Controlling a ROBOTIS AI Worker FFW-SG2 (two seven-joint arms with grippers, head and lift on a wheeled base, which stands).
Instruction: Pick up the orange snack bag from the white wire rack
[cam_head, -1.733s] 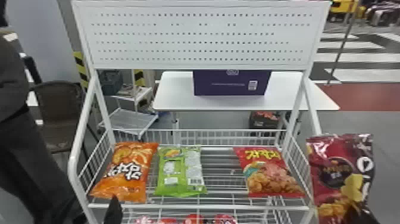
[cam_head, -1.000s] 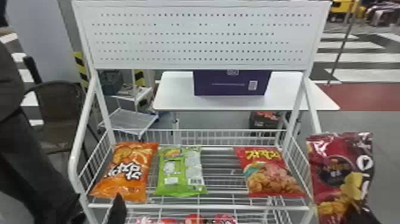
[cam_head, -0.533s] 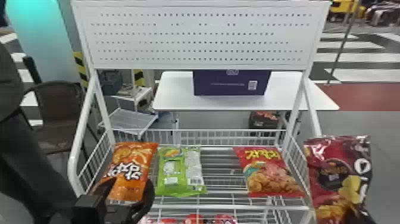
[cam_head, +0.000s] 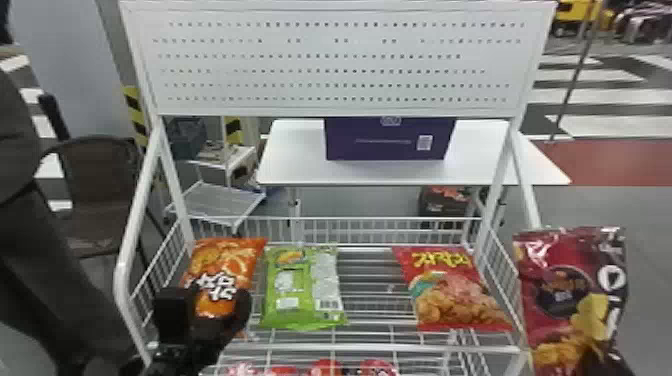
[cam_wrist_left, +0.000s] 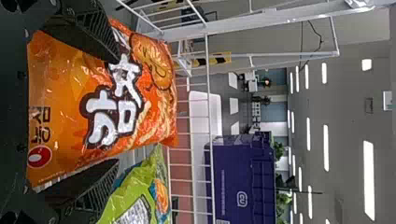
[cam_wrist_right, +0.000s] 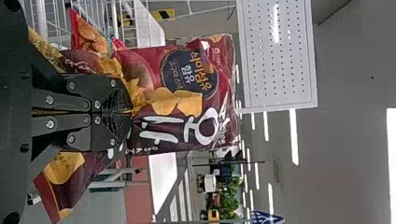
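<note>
Head view: the orange snack bag (cam_head: 231, 265) lies left on the white wire rack (cam_head: 375, 348), the left pincer (cam_head: 209, 294) spread around it. Left wrist view: best squeeze evenly, avoiding the green snack bag (cam_wrist_left: 140, 186). Right wrist view: the right pincer (cam_wrist_right: 130, 112) grips a maroon chip bag (cam_wrist_right: 180, 135).

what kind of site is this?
Likely an indoor demo or test space mocked up as a shop: snack bags on a white wire rack, a plain folding-style table behind, hazard-striped posts.
</note>
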